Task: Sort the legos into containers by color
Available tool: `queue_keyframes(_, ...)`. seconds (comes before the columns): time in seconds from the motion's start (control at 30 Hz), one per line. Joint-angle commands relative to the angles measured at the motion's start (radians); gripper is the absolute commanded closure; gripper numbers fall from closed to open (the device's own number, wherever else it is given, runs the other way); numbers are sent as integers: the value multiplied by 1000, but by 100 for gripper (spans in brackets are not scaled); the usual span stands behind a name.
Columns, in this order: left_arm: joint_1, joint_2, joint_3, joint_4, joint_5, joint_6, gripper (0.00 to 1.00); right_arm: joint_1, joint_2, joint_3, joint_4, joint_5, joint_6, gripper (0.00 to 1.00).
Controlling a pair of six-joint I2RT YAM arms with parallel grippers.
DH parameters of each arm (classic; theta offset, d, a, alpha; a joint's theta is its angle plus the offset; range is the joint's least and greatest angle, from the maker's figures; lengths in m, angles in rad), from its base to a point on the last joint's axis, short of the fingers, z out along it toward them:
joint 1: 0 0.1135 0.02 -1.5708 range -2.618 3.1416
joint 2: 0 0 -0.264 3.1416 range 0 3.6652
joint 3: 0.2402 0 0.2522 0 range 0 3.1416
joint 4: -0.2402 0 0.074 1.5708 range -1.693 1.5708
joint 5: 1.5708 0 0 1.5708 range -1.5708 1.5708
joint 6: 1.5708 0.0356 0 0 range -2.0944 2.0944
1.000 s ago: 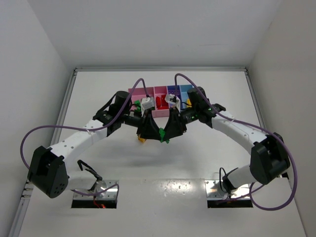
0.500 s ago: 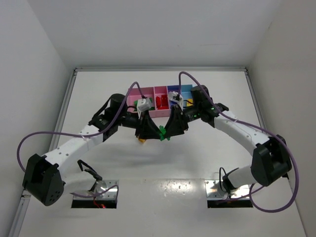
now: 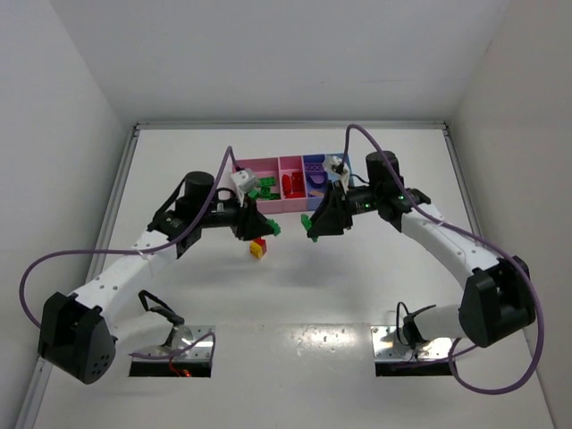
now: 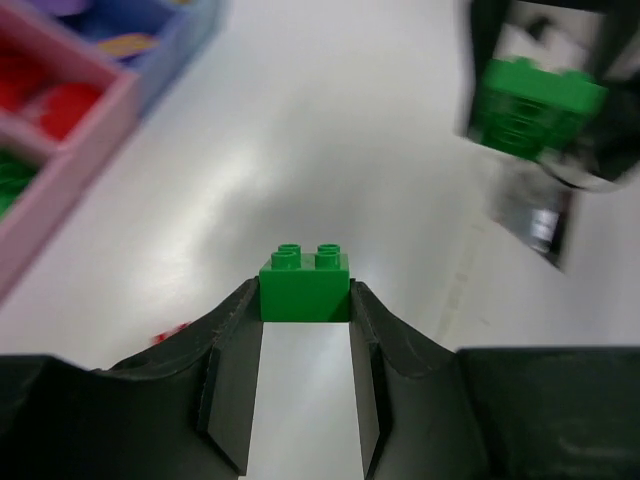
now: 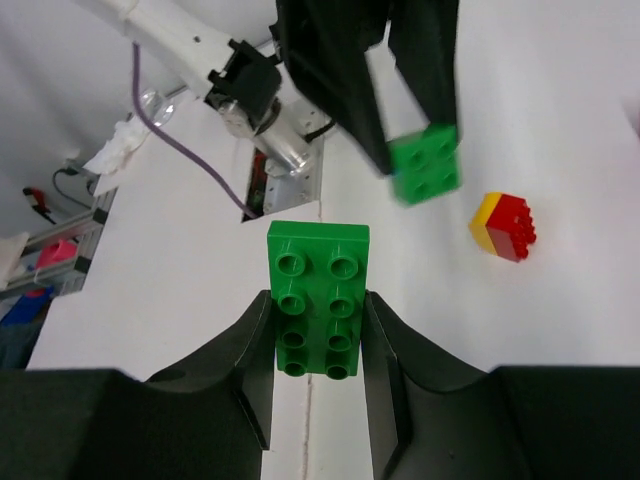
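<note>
Above the worktop [image 3: 357, 295], near the containers [image 3: 290, 159]: left tool [image 4: 305, 292] pinching small green lego [image 4: 304, 283] at its tips, right tool [image 5: 320, 312] clamping longer green lego [image 5: 318, 297]; likely hazards are a tip-held brick slipping and arms clashing at one bin.

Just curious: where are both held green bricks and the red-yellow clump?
small green brick [image 4: 304, 290], left wrist view, side face.
long green brick [image 5: 318, 296], right wrist view, studded top.
red-yellow clump [image 5: 510, 228], right wrist view, red part.
</note>
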Motion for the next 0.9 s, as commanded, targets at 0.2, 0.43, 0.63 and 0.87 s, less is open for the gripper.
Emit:
queue_keyframes(0.2, 43, 157, 132, 83, -668, 14, 80, 15, 5, -17, 321, 199, 169, 100)
queue_keyframes(0.43, 65, 361, 232, 176, -730, -22, 63, 15, 71, 49, 407, 423, 218, 100)
queue_keyframes(0.63, 126, 465, 341, 202, -668, -57, 27, 25, 195, 156, 490, 544, 262, 100)
queue_keyframes(0.87, 250, 331, 375, 202, -494, -100, 20, 76, 488, 452, 455, 554, 276, 100)
